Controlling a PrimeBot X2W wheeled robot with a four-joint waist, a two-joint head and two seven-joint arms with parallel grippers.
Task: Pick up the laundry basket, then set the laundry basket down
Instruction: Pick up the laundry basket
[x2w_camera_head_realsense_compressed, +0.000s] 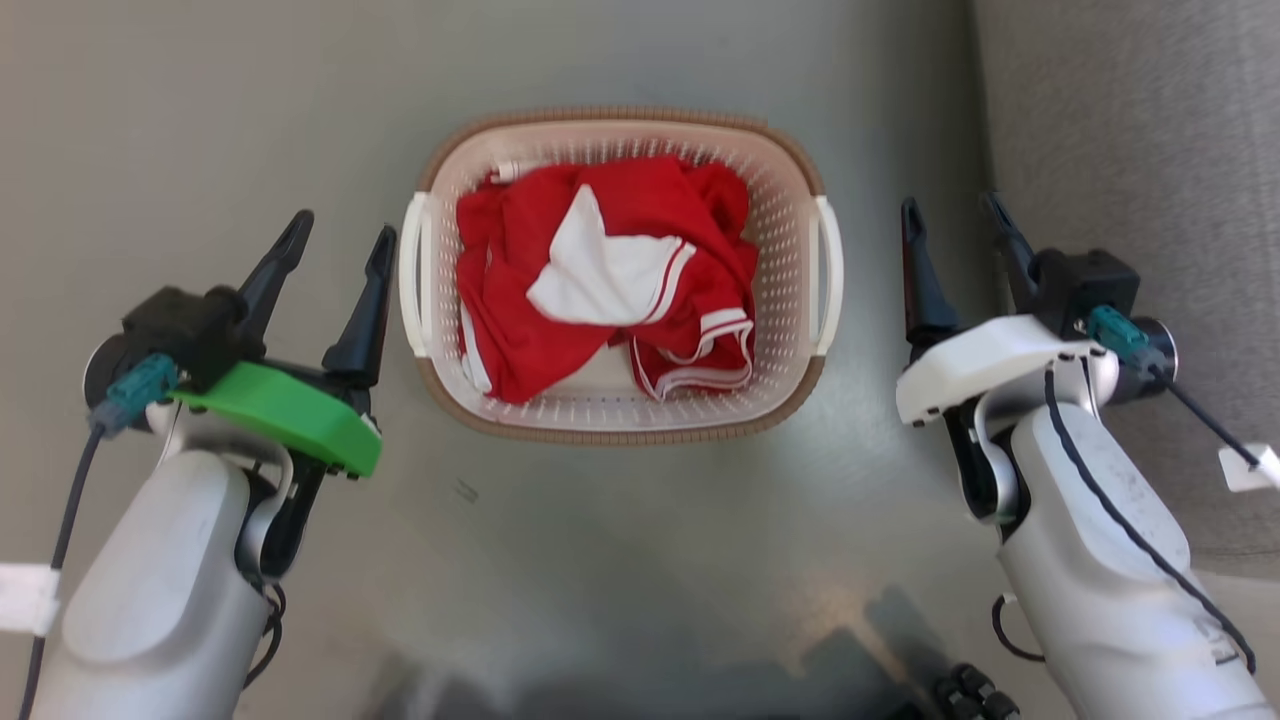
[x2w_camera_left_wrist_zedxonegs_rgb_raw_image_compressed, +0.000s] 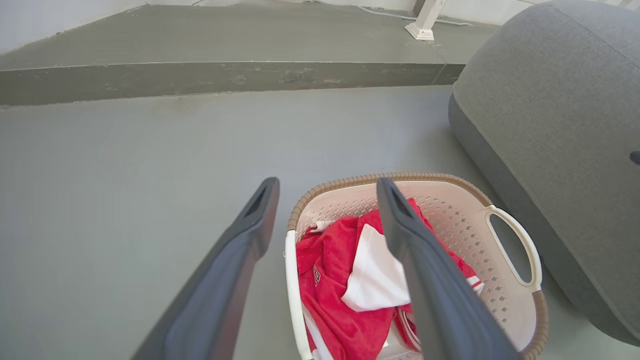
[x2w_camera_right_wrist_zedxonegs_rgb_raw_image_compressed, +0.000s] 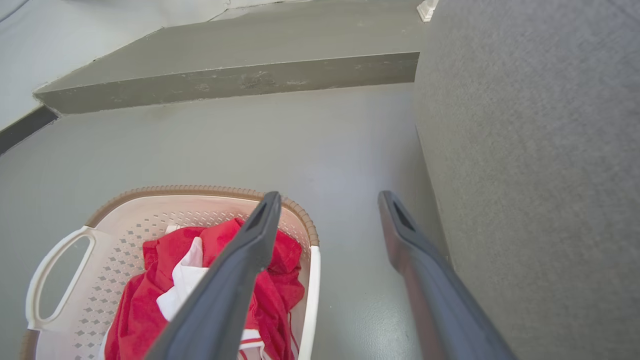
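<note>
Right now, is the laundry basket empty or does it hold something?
Not empty: crumpled red-and-white clothing lies inside the laundry basket, which stands upright on the floor.

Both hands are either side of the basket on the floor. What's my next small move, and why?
Probably bring the right hand inward toward the right handle. The laundry basket sits on the floor, with neither hand touching it. The left hand, open, is already close beside the left handle, while the right hand, also open, stands a clear gap away.
</note>
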